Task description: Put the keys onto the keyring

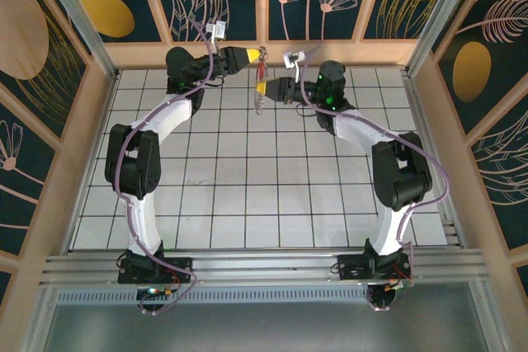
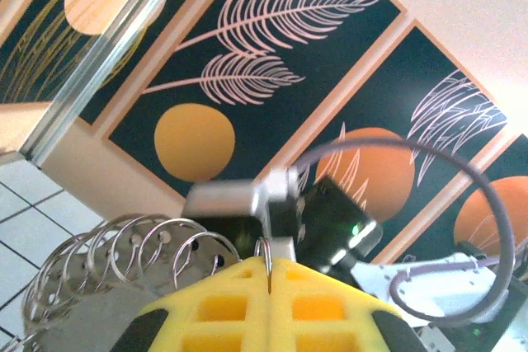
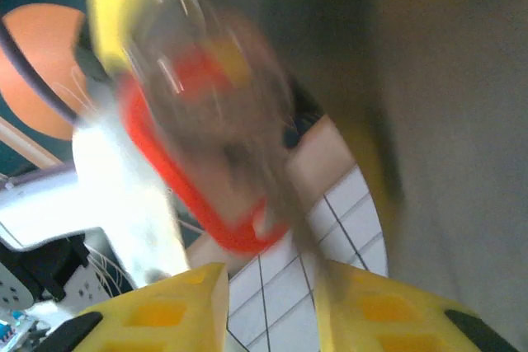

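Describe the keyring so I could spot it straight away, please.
Look to the far edge of the white gridded table, where the yellow-tipped left tool and right tool nearly meet in mid-air. Hanging from the shut left tool is the keyring. It is the one shiny silver chain of wire loops, unlike the small red loop close by.

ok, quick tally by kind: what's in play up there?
Keyring: 1
Red loop: 1
Pincers: 2, the left pincer and the right pincer
Total: 4
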Available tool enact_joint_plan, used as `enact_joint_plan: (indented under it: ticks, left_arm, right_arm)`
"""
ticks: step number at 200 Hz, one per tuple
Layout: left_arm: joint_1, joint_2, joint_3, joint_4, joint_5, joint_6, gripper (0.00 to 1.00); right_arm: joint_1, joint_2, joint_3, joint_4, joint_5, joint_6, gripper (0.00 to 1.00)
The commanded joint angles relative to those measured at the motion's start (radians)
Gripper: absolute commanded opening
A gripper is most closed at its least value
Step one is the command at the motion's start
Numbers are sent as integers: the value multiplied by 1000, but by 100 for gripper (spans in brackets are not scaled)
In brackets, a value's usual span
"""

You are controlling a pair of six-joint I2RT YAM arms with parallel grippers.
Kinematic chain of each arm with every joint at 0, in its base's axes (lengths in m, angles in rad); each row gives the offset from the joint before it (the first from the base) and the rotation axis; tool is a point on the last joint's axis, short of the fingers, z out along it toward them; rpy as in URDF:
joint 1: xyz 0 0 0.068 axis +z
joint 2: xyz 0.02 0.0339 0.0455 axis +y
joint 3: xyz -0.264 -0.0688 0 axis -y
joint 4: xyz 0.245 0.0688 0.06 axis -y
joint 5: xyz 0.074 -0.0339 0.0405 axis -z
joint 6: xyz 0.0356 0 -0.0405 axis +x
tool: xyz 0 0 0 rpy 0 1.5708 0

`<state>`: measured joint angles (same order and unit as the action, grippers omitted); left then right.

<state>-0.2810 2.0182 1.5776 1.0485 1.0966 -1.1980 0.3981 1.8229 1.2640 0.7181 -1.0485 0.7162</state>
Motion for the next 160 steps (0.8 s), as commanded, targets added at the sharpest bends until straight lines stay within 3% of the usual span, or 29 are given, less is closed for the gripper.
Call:
enact_joint_plan:
  ticks: [1, 26, 61, 98, 160]
  left_arm:
    - [-2, -63, 7, 83, -35, -11, 0]
    - [-3, -65, 7, 76, -34, -4, 0]
    - [-1, -66, 8, 59, -30, 8, 0]
    - [-2, -65, 0, 56, -30, 9, 0]
    - [-2, -61, -4, 54, -32, 9, 0]
  right_arm:
    - [-24, -116, -89, -45, 1, -53, 34]
    - [-61, -199, -141, -63, 37, -61, 35]
    - [-70, -234, -75, -60, 144, -31, 34]
    - [-64, -175, 4, 63, 264, 104, 34]
    - [-40, -31, 97, 296, 335, 332, 34]
